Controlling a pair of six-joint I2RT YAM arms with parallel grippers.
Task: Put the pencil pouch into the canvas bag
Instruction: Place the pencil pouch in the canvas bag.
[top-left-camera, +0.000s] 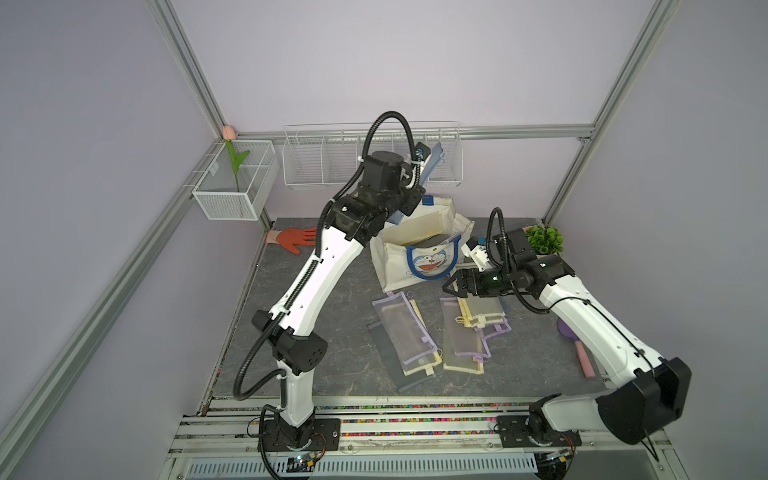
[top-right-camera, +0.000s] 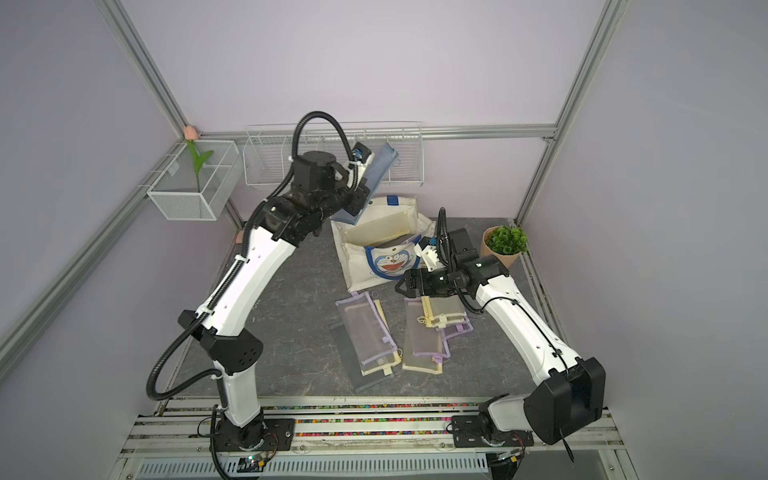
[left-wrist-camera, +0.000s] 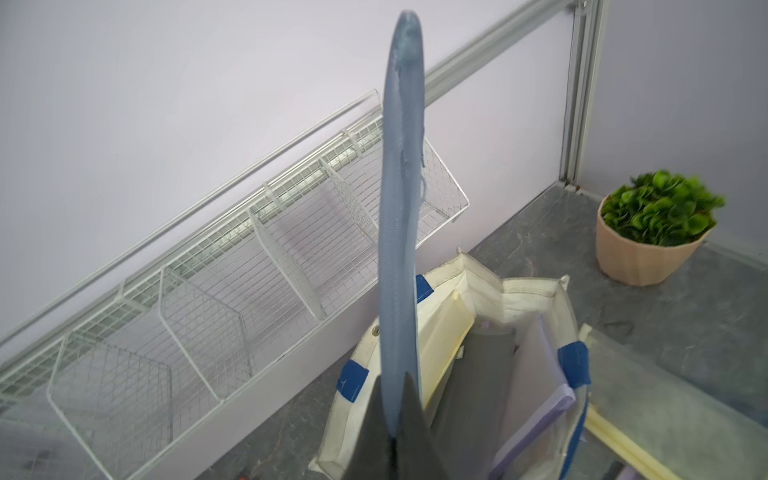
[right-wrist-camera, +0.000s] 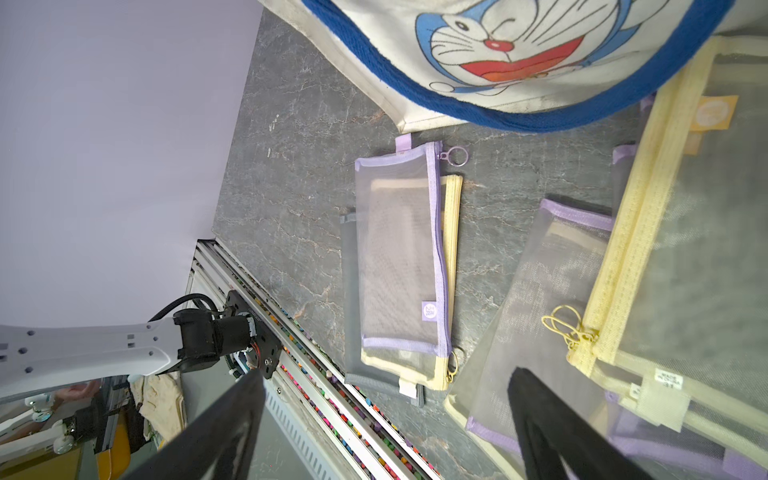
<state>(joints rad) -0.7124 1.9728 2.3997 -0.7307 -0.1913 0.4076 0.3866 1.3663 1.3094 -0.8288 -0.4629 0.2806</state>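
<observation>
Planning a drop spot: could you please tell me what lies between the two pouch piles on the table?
A narrowing strip of bare tabletop, per the right wrist view.

So the canvas bag (top-left-camera: 392, 266) sits toward the back of the worktop (top-left-camera: 332, 299), about mid-way across. The left gripper (left-wrist-camera: 392, 449) has the pencil pouch (top-right-camera: 380, 166) tilted up over the bag's back-left corner. In front of the bag lie a left stack (top-left-camera: 405, 332) and a right stack (top-left-camera: 469, 332) of mesh pouches, side by side. The right gripper (top-left-camera: 451, 289) hangs over the right one's back end. There's a potted plant (top-left-camera: 544, 240) right of the bag, a glove (top-left-camera: 293, 239) far left, and a wire rack (top-left-camera: 324, 162) on the wall behind.
</observation>
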